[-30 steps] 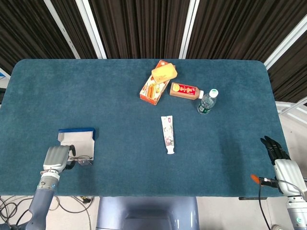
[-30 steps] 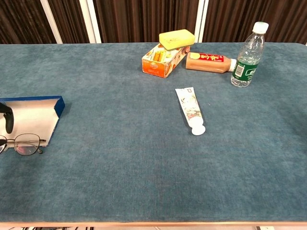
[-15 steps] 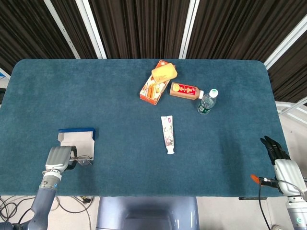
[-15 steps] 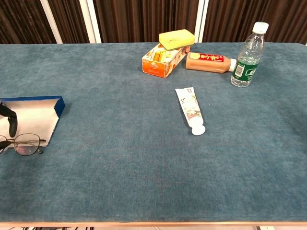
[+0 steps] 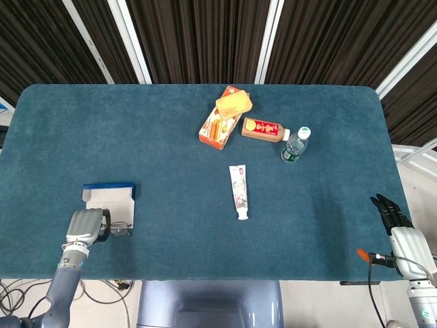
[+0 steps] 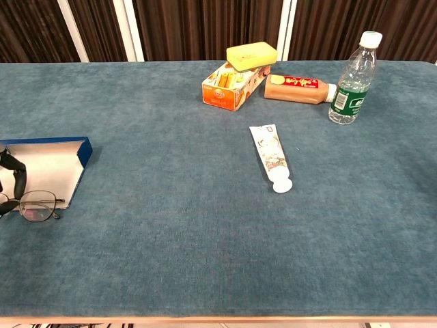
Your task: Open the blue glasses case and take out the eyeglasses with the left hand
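Observation:
The blue glasses case [image 5: 109, 197] lies open near the table's front left, white inside and empty; the chest view shows the case [image 6: 42, 164] at the left edge. The thin wire eyeglasses [image 5: 120, 229] lie across its front edge. My left hand [image 5: 84, 227] is at their left end, its dark fingers [image 6: 13, 179] curled around that side of the eyeglasses [image 6: 32, 206]. My right hand [image 5: 403, 236] hangs beyond the table's right front corner, holding nothing, fingers extended.
A toothpaste tube [image 5: 238, 193] lies mid-table. At the back stand an orange box [image 5: 217, 124] with a yellow sponge [image 5: 234, 104] on it, a brown bottle [image 5: 264, 129] on its side and an upright water bottle [image 5: 295, 145].
My left hand has slid slightly to the right and its fingers have curled further in. The eyeglasses have hardly moved. The right hand is still.

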Controlling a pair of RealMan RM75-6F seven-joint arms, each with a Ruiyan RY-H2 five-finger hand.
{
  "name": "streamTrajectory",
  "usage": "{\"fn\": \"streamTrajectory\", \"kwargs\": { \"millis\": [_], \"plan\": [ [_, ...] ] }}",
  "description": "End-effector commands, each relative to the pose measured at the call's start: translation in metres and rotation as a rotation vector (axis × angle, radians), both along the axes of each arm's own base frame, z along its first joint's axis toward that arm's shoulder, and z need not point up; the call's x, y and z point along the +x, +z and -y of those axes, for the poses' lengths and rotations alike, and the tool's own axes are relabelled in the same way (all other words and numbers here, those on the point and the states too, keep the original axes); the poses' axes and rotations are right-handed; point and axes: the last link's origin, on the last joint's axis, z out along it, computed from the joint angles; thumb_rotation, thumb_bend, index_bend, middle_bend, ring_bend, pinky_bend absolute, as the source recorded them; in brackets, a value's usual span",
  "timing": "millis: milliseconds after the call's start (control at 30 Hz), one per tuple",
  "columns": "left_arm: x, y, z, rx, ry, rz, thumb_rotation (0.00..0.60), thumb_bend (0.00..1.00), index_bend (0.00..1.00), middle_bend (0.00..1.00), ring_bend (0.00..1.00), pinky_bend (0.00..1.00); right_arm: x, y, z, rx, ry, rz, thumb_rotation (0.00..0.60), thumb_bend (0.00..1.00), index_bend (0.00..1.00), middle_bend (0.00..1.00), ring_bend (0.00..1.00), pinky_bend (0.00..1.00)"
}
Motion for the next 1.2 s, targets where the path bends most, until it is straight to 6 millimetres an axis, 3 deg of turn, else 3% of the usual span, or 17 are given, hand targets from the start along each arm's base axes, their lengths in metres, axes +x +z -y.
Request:
{"fn": "streamTrajectory", "kwargs": {
  "millis": [33, 367, 667, 1067, 1200],
  "plan": [
    [0.001, 0.0, 0.001, 0.002, -0.002, 0.005, 0.6, 0.44, 0.58, 1.0, 0.99, 1.0, 0.0, 0.0, 0.0, 0.0, -0.001, 0.001, 0.6, 0.12, 0.0, 0.0, 0.0, 0.19],
    [0.011, 0.006, -0.002, 0.016, -0.028, 0.026, 0.6, 0.45, 0.58, 1.0, 0.99, 1.0, 0.0, 0.0, 0.0, -0.001, 0.0, 0.0, 0.6, 0.12, 0.0, 0.0, 0.0, 0.19],
    [0.05, 0.005, -0.022, 0.019, -0.096, 0.065, 0.6, 0.45, 0.58, 1.0, 0.99, 1.0, 0.0, 0.0, 0.0, 0.0, -0.001, 0.0, 0.6, 0.12, 0.0, 0.0, 0.0, 0.19],
    [0.118, -0.042, -0.046, -0.04, -0.193, 0.102, 0.6, 0.45, 0.57, 1.0, 0.99, 1.0, -0.001, 0.0, 0.001, 0.001, -0.002, 0.002, 0.6, 0.12, 0.0, 0.0, 0.0, 0.19],
    [0.131, -0.058, -0.049, -0.056, -0.199, 0.094, 0.6, 0.43, 0.49, 1.0, 0.98, 1.0, -0.001, 0.0, 0.001, 0.001, -0.003, 0.003, 0.6, 0.12, 0.0, 0.0, 0.0, 0.19]
  ]
}}
